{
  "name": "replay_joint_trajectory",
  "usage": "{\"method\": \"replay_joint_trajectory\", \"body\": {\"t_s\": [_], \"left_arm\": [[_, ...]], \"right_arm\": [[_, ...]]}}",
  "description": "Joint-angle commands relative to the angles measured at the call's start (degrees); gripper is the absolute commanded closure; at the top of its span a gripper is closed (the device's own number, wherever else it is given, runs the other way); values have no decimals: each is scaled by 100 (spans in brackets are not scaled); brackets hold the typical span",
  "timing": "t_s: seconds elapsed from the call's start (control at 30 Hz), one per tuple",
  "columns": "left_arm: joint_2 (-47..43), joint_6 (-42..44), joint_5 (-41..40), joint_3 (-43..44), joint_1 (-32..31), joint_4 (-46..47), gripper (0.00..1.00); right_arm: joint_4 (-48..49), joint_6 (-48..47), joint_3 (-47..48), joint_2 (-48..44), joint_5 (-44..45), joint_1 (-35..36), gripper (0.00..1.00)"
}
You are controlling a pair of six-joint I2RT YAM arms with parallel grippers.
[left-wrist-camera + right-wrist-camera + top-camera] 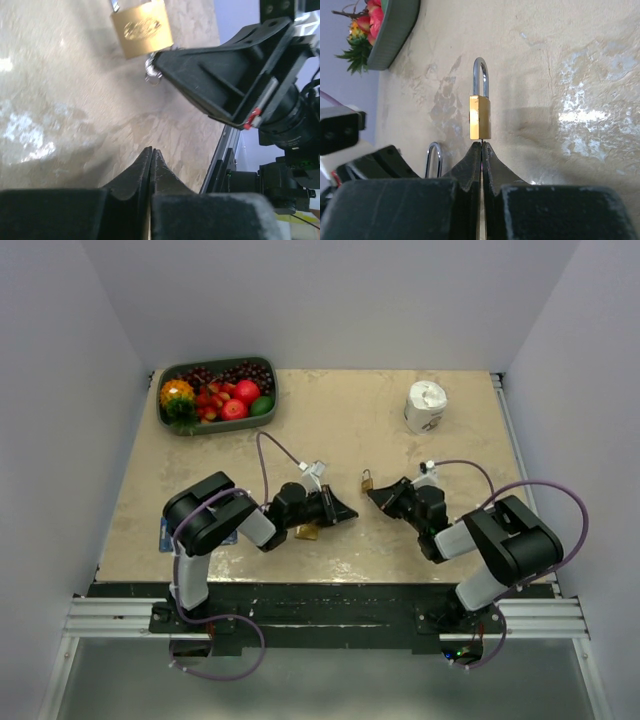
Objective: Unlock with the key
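A brass padlock (pixel 480 117) is held up off the table by its key with its steel shackle pointing away from my right gripper (pixel 481 145). That gripper is shut on the key (pixel 152 71), a small silvery piece at the padlock's (pixel 141 27) bottom face. In the top view the padlock (pixel 367 481) sits just beyond the right gripper (pixel 371 495). My left gripper (pixel 151 150) is shut with nothing between its fingers. It hovers a short way from the padlock and faces the right gripper (pixel 200 85). A second brass padlock (pixel 307 532) lies under the left arm; its shackle (pixel 434 160) shows in the right wrist view.
A dark tray of fruit (pixel 172 418) stands at the back left. A white crumpled object (pixel 426 406) is at the back right. A blue card (pixel 165 535) lies by the left arm's base. The table's near edge (pixel 320 585) runs some way behind both grippers.
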Motion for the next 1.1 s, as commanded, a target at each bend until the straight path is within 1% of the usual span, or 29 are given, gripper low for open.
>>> {"method": "replay_joint_trajectory", "body": {"t_s": [0.0,0.03,0.07,0.13,0.17,0.23,0.27,0.33,0.37,0.47,0.67,0.93,1.07], "left_arm": [[-531,501,-21,235,157,82,79],[-567,536,-20,313,192,65,72],[-602,606,-12,357,201,-5,56],[-620,676,6,541,201,-102,40],[-620,703,-3,595,210,-163,29],[-576,721,-38,778,210,-277,21],[-541,747,-64,858,201,-522,16],[-444,764,-126,1112,210,-883,11],[-401,747,-143,1166,201,-1137,7],[-286,660,-196,1263,201,-1271,1],[-172,449,-346,1377,210,-1350,1],[65,106,-407,1500,210,-955,1],[153,-105,-442,1483,210,-727,4]], "right_arm": [[-112,-641,57,-391,152,11,100],[-103,-781,57,-418,117,11,100],[-94,-835,48,-453,99,20,100],[-85,-1028,57,-515,11,37,100],[-85,-1064,57,-541,2,46,100],[-42,-1151,39,-611,-42,81,100],[-32,-1161,30,-638,-51,99,100],[-32,-1213,4,-699,-59,134,100],[-32,-1231,-5,-760,-59,160,100],[-41,-1275,-49,-884,-86,187,100],[-41,-1284,-163,-1042,-165,213,100],[-6,-1284,-251,-1183,-253,231,100],[-24,-1293,-286,-1227,-244,239,100]]}}
